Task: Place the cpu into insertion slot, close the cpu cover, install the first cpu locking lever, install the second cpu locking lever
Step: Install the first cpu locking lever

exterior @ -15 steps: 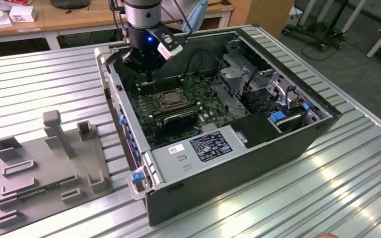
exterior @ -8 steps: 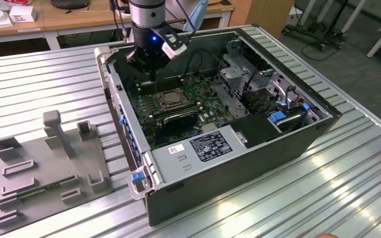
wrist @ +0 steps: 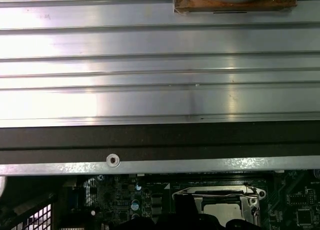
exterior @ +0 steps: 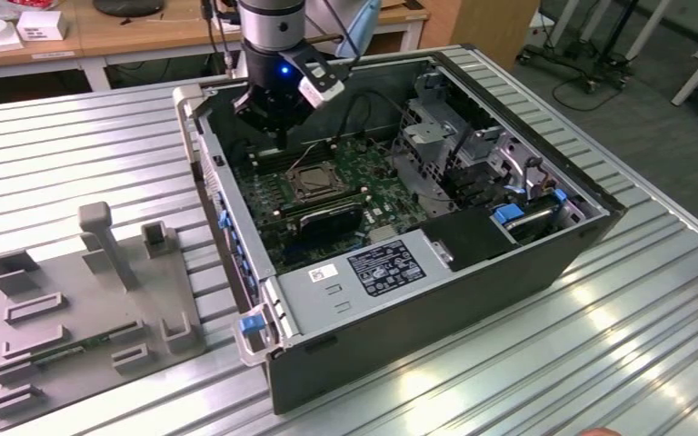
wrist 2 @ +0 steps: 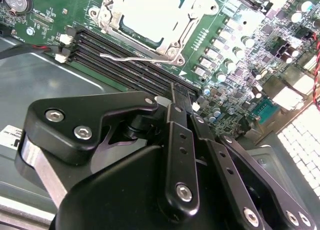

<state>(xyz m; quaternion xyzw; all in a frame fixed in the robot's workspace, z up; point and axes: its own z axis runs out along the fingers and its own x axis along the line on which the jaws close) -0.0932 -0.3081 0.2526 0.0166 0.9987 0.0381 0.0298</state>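
While the cpu lies in the insertion slot under the lowered cpu cover, the gripper, fingers together on nothing, hangs near the loose locking lever, so the first-lever step seems in hand, calling for a careful downward push on that wire.

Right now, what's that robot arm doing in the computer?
The arm's gripper hangs inside the open case, just above the green board. The cpu already sits in its slot, with the cover lying flat over it. A thin lever sticks out beside the slot.
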